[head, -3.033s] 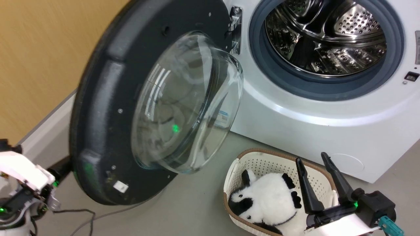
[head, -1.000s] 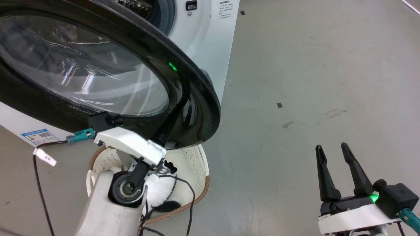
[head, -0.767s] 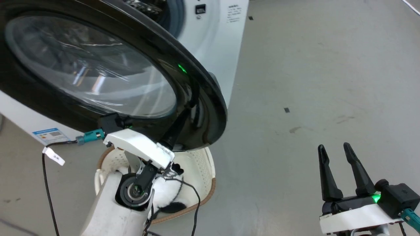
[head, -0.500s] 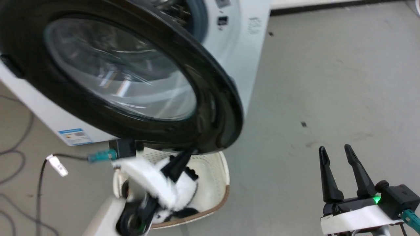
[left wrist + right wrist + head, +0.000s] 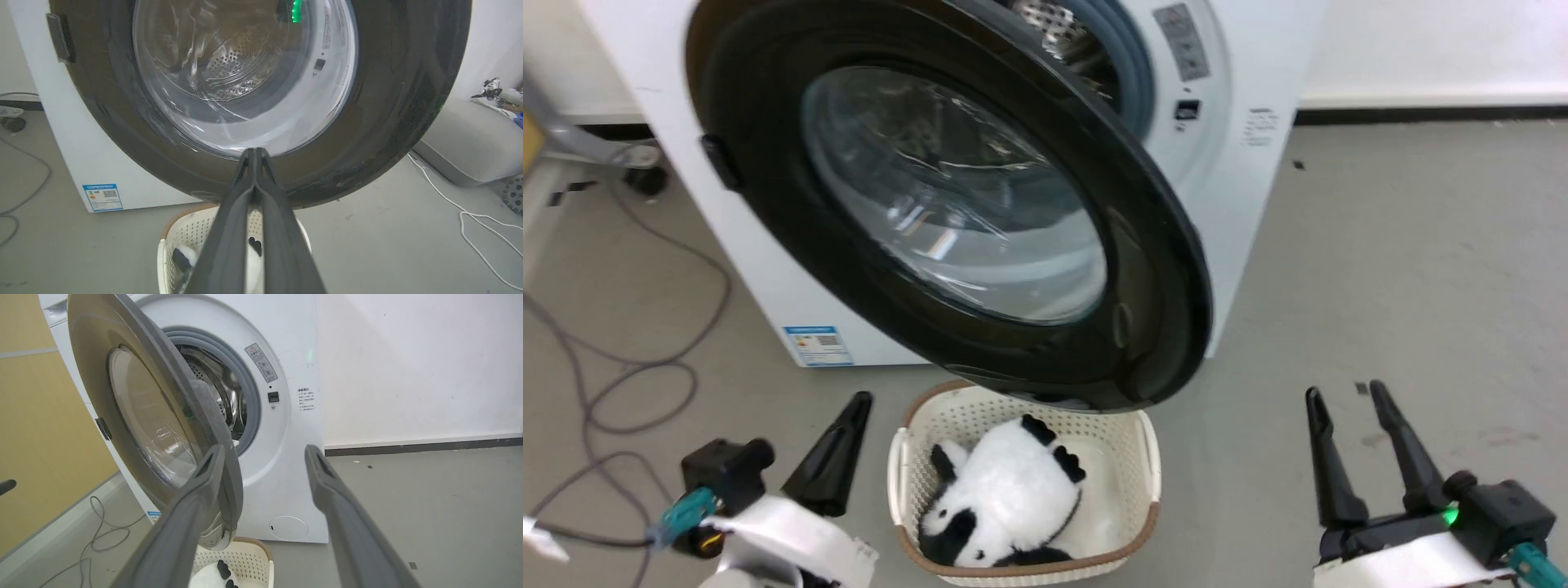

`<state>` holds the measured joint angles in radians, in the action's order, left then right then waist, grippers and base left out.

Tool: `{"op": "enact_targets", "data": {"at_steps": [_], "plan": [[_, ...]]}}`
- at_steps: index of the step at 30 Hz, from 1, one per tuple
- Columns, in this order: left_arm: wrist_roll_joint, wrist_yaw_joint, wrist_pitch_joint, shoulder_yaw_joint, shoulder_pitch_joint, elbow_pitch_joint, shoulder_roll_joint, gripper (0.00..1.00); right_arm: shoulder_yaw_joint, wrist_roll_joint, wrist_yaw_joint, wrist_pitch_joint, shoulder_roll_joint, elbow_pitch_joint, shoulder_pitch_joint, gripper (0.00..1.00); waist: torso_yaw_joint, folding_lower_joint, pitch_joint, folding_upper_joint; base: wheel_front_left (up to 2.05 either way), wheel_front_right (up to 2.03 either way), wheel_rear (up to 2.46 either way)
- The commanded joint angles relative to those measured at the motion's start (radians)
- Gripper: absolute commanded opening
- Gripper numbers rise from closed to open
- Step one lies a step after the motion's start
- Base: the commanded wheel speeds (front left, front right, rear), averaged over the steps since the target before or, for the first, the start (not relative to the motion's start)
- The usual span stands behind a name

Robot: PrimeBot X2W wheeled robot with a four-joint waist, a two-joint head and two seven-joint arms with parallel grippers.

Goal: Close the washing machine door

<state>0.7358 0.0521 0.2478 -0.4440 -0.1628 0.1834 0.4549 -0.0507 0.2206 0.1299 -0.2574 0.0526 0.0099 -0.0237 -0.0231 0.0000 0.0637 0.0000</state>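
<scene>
The washing machine door [image 5: 1160,310] hangs ajar in front of the washing machine [image 5: 1258,155], its glossy black outside and glass window toward me. A gap at its right edge shows the grey gasket and steel drum [image 5: 212,388]. My left gripper [image 5: 859,400] is shut on nothing, low at the left, below the door and apart from it. In the left wrist view its joined fingers [image 5: 254,152] point at the lower rim of the door [image 5: 388,102]. My right gripper [image 5: 1343,394] stands open at the lower right, well clear of the door [image 5: 135,416], its fingers [image 5: 204,473] spread wide.
A cream perforated basket [image 5: 1147,457] holding a black-and-white panda plush [image 5: 1013,482] sits on the floor under the door's lower edge, between my grippers. Grey cables [image 5: 645,367] loop over the floor at left. A blue label [image 5: 818,345] is low on the machine's front.
The door has swung from wide open to partly shut. My left gripper has come off the door's lower rim and dropped to the lower left. The head camera has swung round.
</scene>
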Motion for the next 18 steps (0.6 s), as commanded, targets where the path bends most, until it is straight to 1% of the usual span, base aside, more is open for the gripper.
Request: {"op": "enact_targets", "data": {"at_steps": [1, 2, 4, 7, 9, 10, 13, 16, 17, 18], "plan": [[-0.018, -0.013, 0.008, 0.015, 0.019, -0.007, -0.006, 0.94, -0.006, -0.003, 0.001, -0.004, -0.002, -0.006, -0.014, 1.00, 0.020, 0.0000, -0.015, 0.0000, 0.00, 0.00, 0.00], [-0.041, -0.026, 0.011, 0.034, 0.033, -0.014, -0.013, 1.00, -0.011, -0.004, 0.001, -0.004, -0.002, -0.006, -0.018, 1.00, 0.026, 0.0000, -0.019, 0.0000, 0.00, 0.00, 0.00], [-0.112, -0.052, 0.013, 0.095, 0.058, -0.058, -0.039, 1.00, -0.021, -0.007, 0.001, -0.004, -0.002, -0.006, -0.024, 1.00, 0.039, 0.0000, -0.026, 0.0000, 0.00, 0.00, 0.00], [-0.265, -0.099, 0.013, 0.170, 0.117, -0.126, -0.082, 1.00, -0.029, -0.008, 0.001, -0.004, -0.002, -0.008, -0.031, 1.00, 0.052, 0.0000, -0.036, 0.0000, 0.00, 0.00, 0.00], [-0.326, -0.120, 0.014, 0.219, 0.161, -0.171, -0.136, 1.00, -0.038, -0.012, 0.001, -0.004, -0.002, -0.011, -0.034, 1.00, 0.059, 0.0000, -0.042, 0.0000, 0.00, 0.00, 0.00], [-0.355, -0.120, 0.014, 0.239, 0.183, -0.191, -0.159, 1.00, -0.047, -0.017, 0.001, -0.004, -0.002, -0.012, -0.035, 1.00, 0.063, 0.0000, -0.044, 0.0000, 0.00, 0.00, 0.00], [-0.420, -0.095, 0.014, 0.273, 0.240, -0.222, -0.217, 1.00, -0.069, -0.024, 0.001, -0.004, 0.008, -0.014, -0.041, 1.00, 0.077, 0.0000, -0.051, 0.0000, 0.00, 0.00, 0.00], [-0.472, -0.057, 0.014, 0.293, 0.274, -0.219, -0.247, 1.00, -0.105, -0.009, 0.001, -0.004, 0.024, -0.017, -0.046, 1.00, 0.089, 0.0000, -0.054, 0.0000, 0.00, 0.00, 0.00], [-0.487, -0.045, 0.014, 0.298, 0.279, -0.216, -0.254, 1.00, -0.126, 0.000, 0.001, -0.004, 0.035, -0.012, -0.047, 0.42, 0.093, 0.0000, -0.054, 0.0000, 0.00, 0.00, 0.00], [-0.499, -0.035, 0.014, 0.305, 0.282, -0.214, -0.263, 1.00, -0.145, 0.005, 0.001, -0.004, 0.047, -0.009, -0.046, 0.00, 0.098, 0.0000, -0.053, 0.0000, 0.00, 0.00, 0.00]]}}
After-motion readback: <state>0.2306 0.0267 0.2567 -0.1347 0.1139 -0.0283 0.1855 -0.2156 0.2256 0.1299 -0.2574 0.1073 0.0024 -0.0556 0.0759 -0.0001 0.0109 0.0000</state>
